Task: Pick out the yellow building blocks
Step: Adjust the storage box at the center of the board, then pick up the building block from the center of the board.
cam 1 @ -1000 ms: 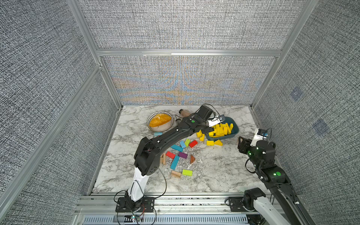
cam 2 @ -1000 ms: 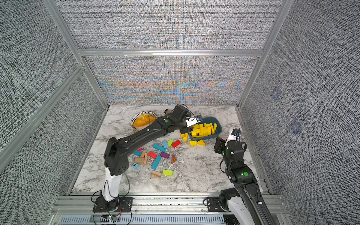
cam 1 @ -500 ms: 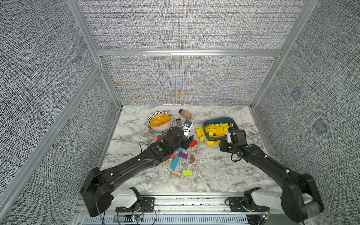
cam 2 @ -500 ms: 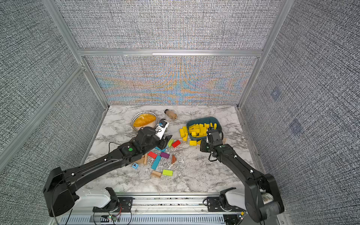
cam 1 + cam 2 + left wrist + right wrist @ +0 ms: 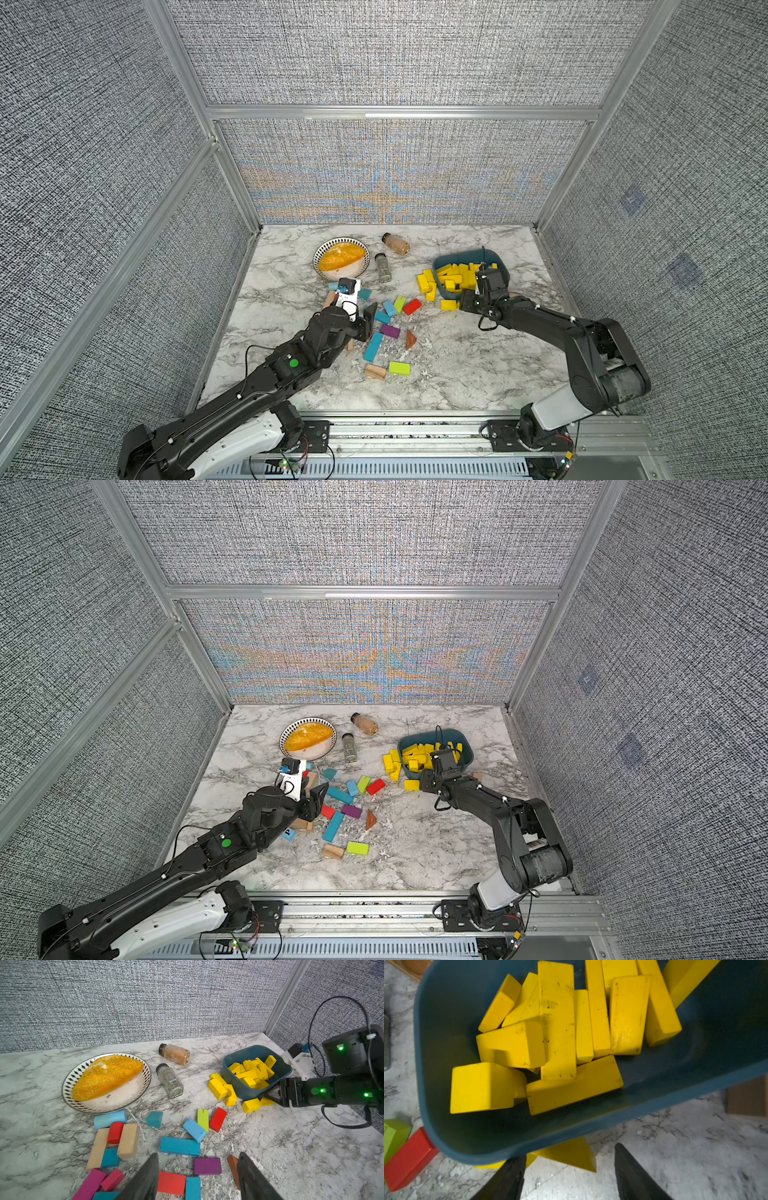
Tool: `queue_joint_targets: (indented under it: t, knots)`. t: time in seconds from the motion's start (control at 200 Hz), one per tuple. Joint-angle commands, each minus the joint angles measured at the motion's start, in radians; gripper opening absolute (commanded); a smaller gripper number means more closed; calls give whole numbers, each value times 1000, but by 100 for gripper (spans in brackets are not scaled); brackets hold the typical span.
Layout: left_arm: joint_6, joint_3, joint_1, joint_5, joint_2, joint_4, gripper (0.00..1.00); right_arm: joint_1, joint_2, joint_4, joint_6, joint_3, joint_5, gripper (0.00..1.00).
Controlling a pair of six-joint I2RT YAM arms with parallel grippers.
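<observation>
A: Grey-veined white marble is being shown as the tabletop (image 5: 457,374), and nearest the rail a tan wooden block (image 5: 375,371) and a lime-green block (image 5: 399,368) are being seen side by side.

B: And the left gripper (image 5: 197,1178)?

A: It is being held above the mixed pile with its jaws parted and nothing between them; a red block (image 5: 171,1182) and a purple block (image 5: 207,1166) are being framed under the gap in the left wrist view. A long teal bar (image 5: 372,346) and a brown wedge (image 5: 410,339) are being seen just beside it in a top view.

B: Where are the yellow building blocks (image 5: 560,1028) being kept?

A: Most are being held loosely piled in the dark teal bin (image 5: 440,266) on the right. A few are being left outside it on the marble, against its left wall (image 5: 428,284), and one cube (image 5: 412,784) is lying at its near corner.

B: The right gripper (image 5: 569,1176)?

A: It is being held at the bin's near edge, jaws spread and gripping nothing; a yellow wedge (image 5: 571,1154) is lying on the marble just ahead of them, partly under the bin's rim.

B: Farther back?

A: A patterned plate (image 5: 320,266) with a golden pastry (image 5: 343,255) is being seen, and two spice jars (image 5: 383,268) lying on their sides near the rear wall.
</observation>
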Motion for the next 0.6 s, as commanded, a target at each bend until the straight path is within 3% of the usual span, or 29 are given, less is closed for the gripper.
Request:
queue_joint_targets:
  t: [0.0,0.255,0.596]
  knots:
    - [-37,-45,-1,-71,0,31,61,0,28,16,15,48,32,69]
    - [-34,-93,-1,-102,33,106,61,2,55,-10,14,60,35,69]
    - [-1,-45,-1,-88,132,153,61,39,61,-34,35,49,61,68]
